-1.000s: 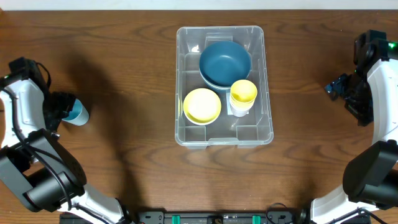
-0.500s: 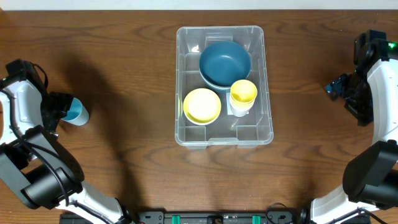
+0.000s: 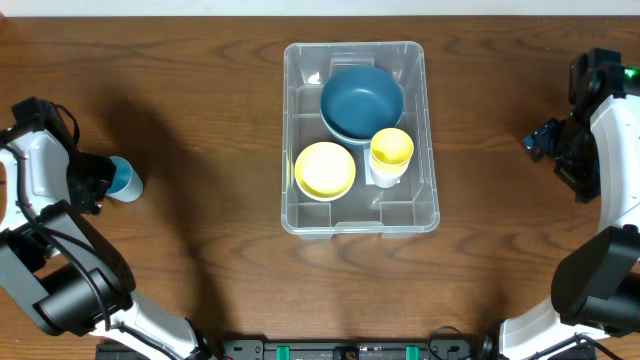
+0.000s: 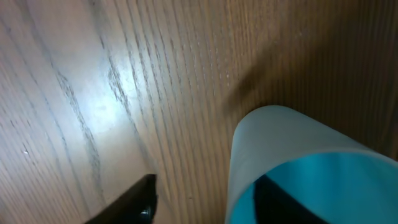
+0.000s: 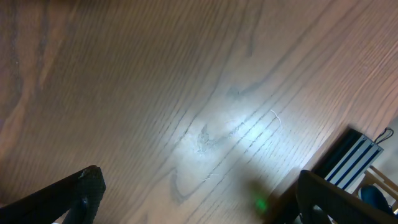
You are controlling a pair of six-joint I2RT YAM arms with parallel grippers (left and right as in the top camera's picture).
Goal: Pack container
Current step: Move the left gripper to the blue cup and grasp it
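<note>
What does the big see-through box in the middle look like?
The container is a big clear plastic box, longer than it is wide, with rounded corners and a thick rim. It has no lid on and stands flat in the middle of the brown wooden table. You can see its stepped floor through the plastic. Inside sit a dark blue bowl at the far end, and a yellow bowl and a yellow cup nearer.
</note>
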